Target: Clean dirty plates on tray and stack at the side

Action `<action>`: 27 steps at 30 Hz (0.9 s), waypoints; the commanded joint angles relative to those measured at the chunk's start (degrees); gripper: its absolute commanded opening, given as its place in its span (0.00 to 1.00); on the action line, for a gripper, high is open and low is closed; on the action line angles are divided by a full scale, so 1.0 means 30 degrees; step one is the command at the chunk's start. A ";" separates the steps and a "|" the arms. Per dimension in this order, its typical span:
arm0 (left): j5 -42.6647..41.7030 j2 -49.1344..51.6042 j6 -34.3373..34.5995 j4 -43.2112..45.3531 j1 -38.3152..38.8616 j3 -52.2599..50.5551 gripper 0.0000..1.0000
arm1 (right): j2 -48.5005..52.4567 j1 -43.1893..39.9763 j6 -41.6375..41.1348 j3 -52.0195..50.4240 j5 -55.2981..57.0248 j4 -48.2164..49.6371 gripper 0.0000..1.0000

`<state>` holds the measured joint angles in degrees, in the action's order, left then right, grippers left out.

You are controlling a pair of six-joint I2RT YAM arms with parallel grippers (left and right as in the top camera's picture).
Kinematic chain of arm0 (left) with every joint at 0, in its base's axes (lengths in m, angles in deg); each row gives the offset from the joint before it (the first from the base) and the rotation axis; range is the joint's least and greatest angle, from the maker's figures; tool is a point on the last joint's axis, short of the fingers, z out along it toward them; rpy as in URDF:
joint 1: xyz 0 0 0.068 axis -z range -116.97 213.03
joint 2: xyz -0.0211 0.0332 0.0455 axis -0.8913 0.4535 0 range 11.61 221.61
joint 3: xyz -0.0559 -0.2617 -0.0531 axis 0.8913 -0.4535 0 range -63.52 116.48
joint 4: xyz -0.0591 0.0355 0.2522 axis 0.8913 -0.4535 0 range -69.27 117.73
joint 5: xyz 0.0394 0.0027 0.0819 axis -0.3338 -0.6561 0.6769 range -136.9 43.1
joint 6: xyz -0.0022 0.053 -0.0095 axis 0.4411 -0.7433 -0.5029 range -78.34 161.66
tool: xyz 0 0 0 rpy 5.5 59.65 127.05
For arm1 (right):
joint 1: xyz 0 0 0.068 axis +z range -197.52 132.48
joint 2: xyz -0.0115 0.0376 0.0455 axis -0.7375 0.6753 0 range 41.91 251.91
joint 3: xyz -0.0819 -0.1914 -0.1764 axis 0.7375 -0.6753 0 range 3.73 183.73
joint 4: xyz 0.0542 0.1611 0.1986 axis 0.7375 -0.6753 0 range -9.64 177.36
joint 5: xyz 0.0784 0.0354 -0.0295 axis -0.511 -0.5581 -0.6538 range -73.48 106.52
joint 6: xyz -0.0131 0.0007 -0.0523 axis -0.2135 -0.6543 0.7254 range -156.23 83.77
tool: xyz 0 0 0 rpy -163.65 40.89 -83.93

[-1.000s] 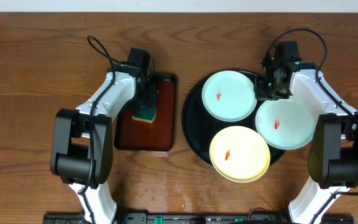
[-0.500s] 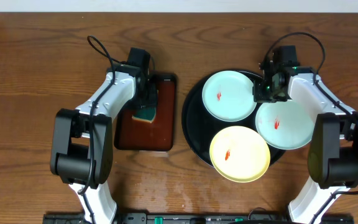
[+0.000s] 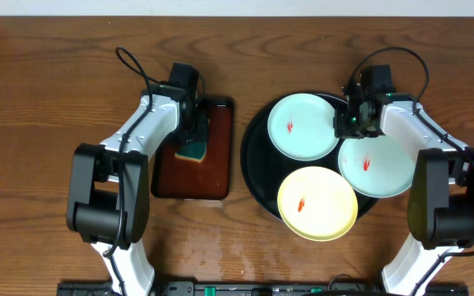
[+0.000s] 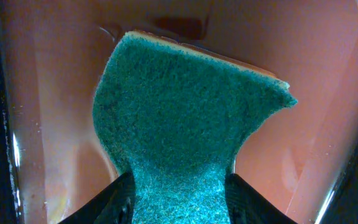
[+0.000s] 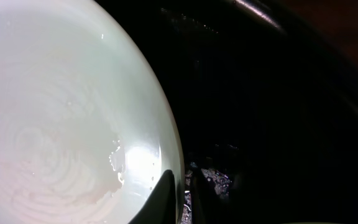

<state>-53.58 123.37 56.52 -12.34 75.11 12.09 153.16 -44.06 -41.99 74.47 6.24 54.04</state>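
Dark wood surface (image 3: 48, 99) carries the black tray (image 3: 256, 177), where the yellow plate (image 3: 318, 203), second mint plate (image 3: 377, 164) and upper mint plate (image 3: 303, 125) all lie, each smeared red. Pinched together on the upper mint plate's rim, the right tool (image 5: 180, 196) seems set to lift it for wiping. Over the reddish-brown tray (image 3: 171, 177) the left tool (image 4: 179, 193) is clamped on the green sponge (image 4: 185, 106), ready to scrub

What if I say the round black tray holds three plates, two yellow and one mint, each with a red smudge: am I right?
Not quite: the colours are swapped. The overhead view shows the round black tray holding three plates, one yellow plate and two mint plates, each with a red smudge.
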 commanded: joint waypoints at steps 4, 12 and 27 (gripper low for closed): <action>0.0109 0.0430 0.0095 -0.0036 0.0073 -0.0291 0.49 | -0.0117 0.0080 -0.0138 0.0619 -0.0124 -0.0255 0.10; 0.0109 0.0430 0.0095 -0.0036 0.0073 -0.0291 0.49 | -0.0131 0.0073 -0.0131 0.0911 -0.0109 -0.0437 0.10; 0.0109 0.0430 0.0095 -0.0036 0.0073 -0.0291 0.48 | -0.0131 0.0095 -0.0131 0.0554 -0.0095 -0.0423 0.07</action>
<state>-53.56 123.37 56.52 -12.34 75.11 12.09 153.16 -44.06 -42.06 76.15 6.22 52.27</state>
